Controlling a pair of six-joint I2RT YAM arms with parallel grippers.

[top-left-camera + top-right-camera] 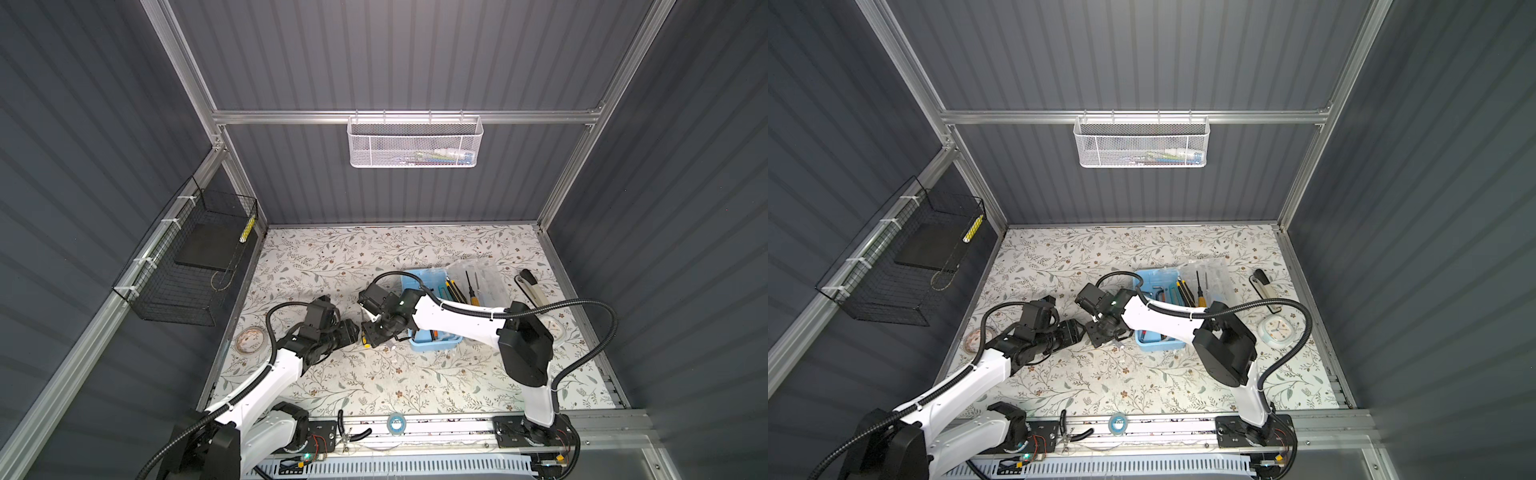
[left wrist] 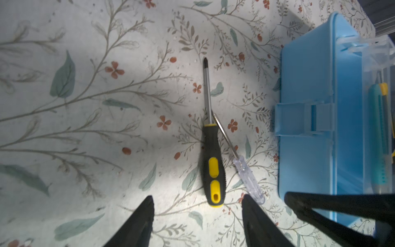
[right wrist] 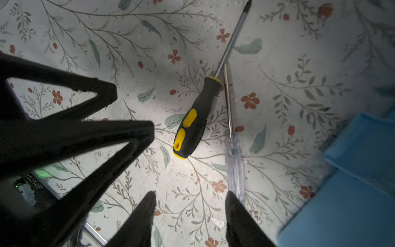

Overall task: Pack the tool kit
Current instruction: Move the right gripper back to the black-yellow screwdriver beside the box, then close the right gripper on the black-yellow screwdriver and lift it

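On the worktop (image 1: 374,386), the tool kit (image 1: 436,344) sits right of centre. Just left of it lie the larger screwdriver (image 2: 211,162) and the smaller screwdriver (image 2: 249,177), the smaller nearer the kit, its tip against the larger's shaft. A stapler (image 1: 534,286) lies to the kit's right.

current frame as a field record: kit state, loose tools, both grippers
tool kit: open, clear lid swung back, tools inside
loose on table: black-and-yellow Phillips screwdriver; clear-handled screwdriver, both beside the tool kit
contact: clear-handled screwdriver's tip meets the Phillips shaft near its collar
left gripper: open, empty, by the handles
right gripper: open, empty, by the same pair
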